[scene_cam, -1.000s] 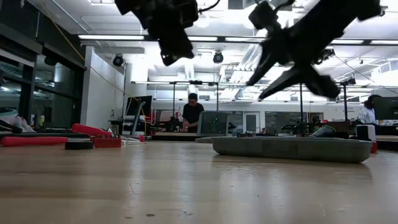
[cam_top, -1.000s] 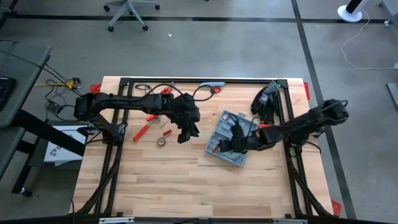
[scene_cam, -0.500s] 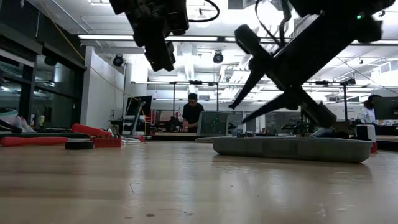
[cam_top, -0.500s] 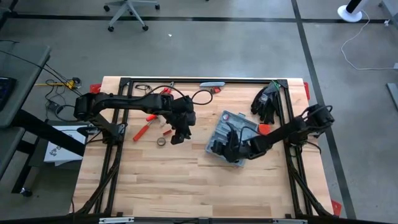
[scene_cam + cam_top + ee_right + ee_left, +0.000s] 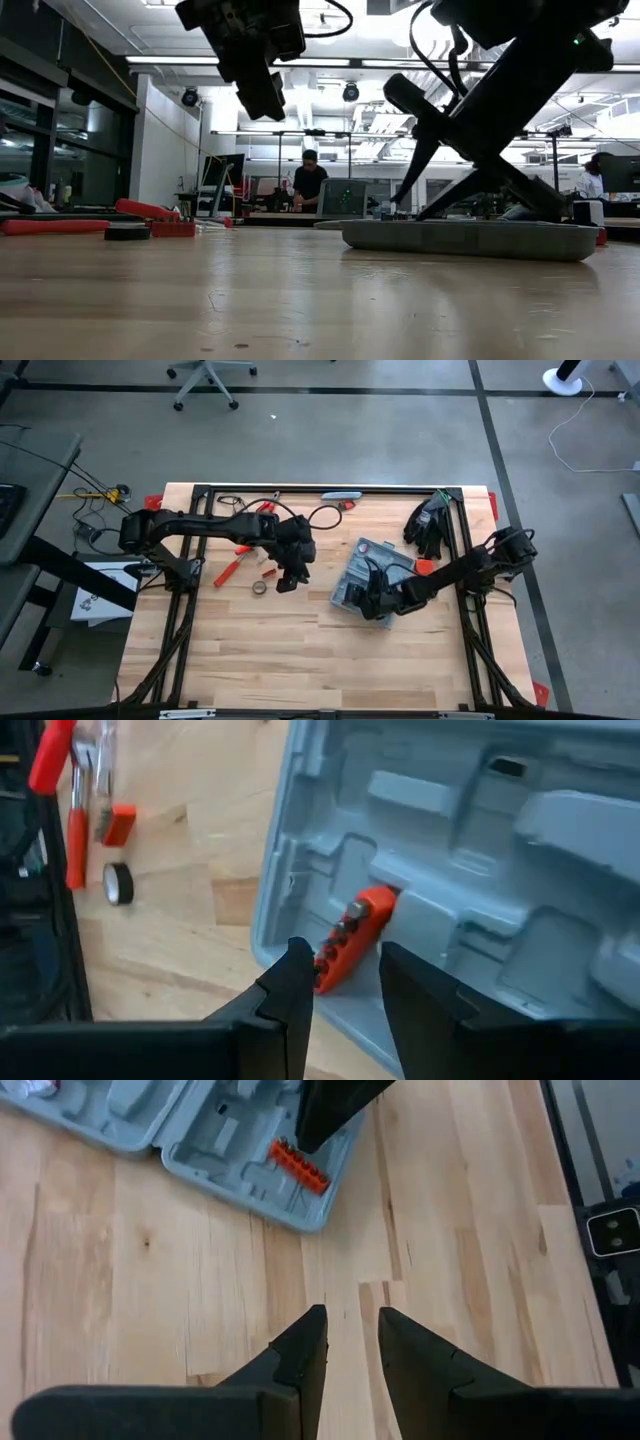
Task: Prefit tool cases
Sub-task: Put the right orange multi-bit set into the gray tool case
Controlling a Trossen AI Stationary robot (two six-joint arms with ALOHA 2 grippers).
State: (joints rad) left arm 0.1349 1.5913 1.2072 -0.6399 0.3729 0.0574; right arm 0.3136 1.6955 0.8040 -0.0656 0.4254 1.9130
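Hovering spread-fingered over the open tool case [image 5: 368,582] right of centre on the worktop [image 5: 290,650], the right gripper [image 5: 340,970] frames an orange bit holder [image 5: 350,935] that could jam askew if nudged; left gripper [image 5: 350,1335] waits empty, parted.

Grey-blue tool case [image 5: 440,840] holds an orange bit holder [image 5: 352,935] (silver-tipped); tape roll [image 5: 118,883] black.
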